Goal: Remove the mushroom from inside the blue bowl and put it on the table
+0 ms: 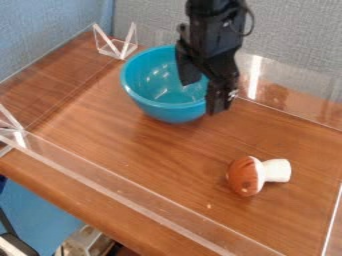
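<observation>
Now my pincer (205, 85), fingers apart and empty, hangs at the blue bowl (163, 90)'s three o'clock rim; the mushroom (254, 174) lies on the table (120, 150) at five o'clock

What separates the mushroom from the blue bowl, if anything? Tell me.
Apart. The camera view shows the mushroom lying on bare table, well clear of the blue bowl.

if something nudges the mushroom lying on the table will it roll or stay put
The mushroom lies on its side on the table, so its rounded cap would probably let it roll, likely in a curve since the stem is narrower. It looks small and probably light. The smooth wood surface would give little resistance.
</observation>
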Controlling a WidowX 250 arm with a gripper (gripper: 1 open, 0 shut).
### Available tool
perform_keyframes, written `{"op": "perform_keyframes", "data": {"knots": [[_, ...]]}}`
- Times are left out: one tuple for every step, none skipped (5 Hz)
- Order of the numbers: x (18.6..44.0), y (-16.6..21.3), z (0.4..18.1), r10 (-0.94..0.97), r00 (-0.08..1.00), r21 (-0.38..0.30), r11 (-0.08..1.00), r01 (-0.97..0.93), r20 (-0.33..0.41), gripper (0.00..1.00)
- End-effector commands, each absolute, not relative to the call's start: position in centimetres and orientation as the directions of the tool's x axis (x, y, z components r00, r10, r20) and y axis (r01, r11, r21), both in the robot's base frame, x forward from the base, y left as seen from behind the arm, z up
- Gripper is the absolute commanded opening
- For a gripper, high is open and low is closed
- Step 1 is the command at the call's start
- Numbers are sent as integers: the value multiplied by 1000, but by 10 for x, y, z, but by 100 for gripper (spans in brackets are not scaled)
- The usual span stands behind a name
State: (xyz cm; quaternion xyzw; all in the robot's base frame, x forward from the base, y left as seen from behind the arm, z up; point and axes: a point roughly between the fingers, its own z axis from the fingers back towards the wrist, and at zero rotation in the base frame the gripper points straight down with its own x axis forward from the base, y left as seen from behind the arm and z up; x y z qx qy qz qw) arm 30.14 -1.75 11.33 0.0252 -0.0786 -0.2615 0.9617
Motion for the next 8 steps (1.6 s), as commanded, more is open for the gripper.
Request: {"op": "perform_keyframes", "data": {"knots": [[309, -6, 107, -512, 843, 106, 859, 501, 166, 100], [308, 6, 100, -493, 854, 119, 869, 479, 167, 100], [310, 21, 92, -469, 867, 133, 882, 452, 165, 100], [312, 16, 109, -507, 842, 150, 861, 486, 185, 100], [313, 9, 125, -547, 811, 165, 837, 522, 205, 100], [312, 10, 154, -514, 827, 184, 856, 482, 226, 100], [313, 18, 171, -468, 853, 189, 881, 433, 231, 100], [319, 19, 164, -498, 839, 183, 866, 466, 219, 100]]}}
